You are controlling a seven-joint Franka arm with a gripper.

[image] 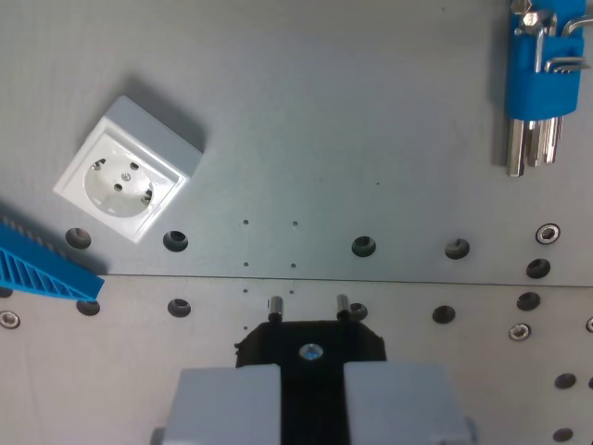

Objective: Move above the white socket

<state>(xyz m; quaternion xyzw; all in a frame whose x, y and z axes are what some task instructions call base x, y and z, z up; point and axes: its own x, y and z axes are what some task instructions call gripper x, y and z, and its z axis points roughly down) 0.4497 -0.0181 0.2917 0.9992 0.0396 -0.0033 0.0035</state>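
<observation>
The white socket is sat far left on the table, so the tool, gripped on a black plug, is best slid left and centred before anything's lowered.

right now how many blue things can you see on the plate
2. A blue hex key holder at the wrist view's top right, and a blue ribbed part at the left edge, just below the white socket. Both are cut off by the frame; more may lie outside.
</observation>
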